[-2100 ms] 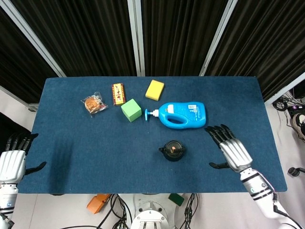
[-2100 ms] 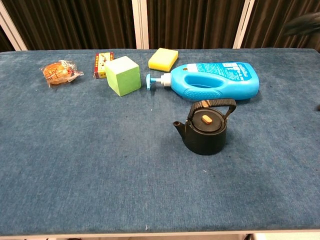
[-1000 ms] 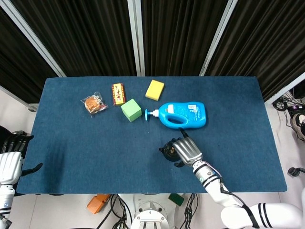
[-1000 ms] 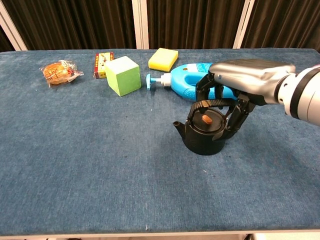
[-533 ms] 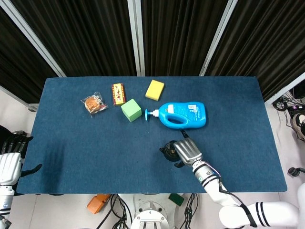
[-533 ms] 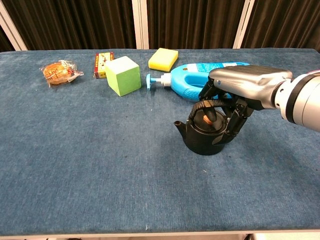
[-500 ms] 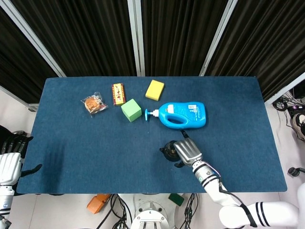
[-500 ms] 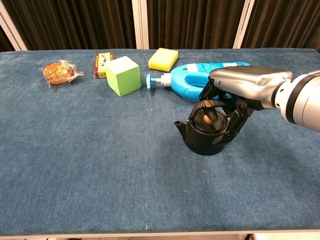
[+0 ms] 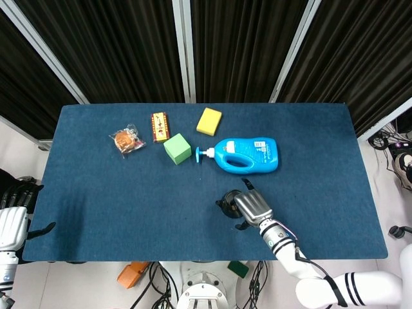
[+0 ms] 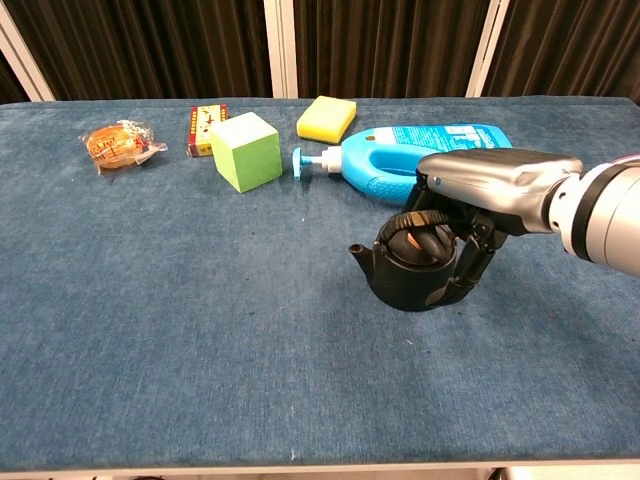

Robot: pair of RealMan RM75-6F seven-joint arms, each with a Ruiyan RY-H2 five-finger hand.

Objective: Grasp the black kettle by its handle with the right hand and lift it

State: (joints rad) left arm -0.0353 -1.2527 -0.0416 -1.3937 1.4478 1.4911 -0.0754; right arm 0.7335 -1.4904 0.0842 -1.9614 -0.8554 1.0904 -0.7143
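The right hand (image 10: 470, 215) has just curled its fingers around the wrapped handle of the squat black kettle (image 10: 408, 270), which sits on the blue surface (image 10: 200, 330) near-centre, so lifting comes next.

Bright, even overhead light, soft faint shadows, sharp focus, black curtains (image 9: 238, 45) swallowing detail.

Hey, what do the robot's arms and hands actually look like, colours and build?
The right hand has a smooth silver-grey metal back and black fingers, on a white wrist with grey and black rings. The left hand looks the same: silver-white back, black fingers.
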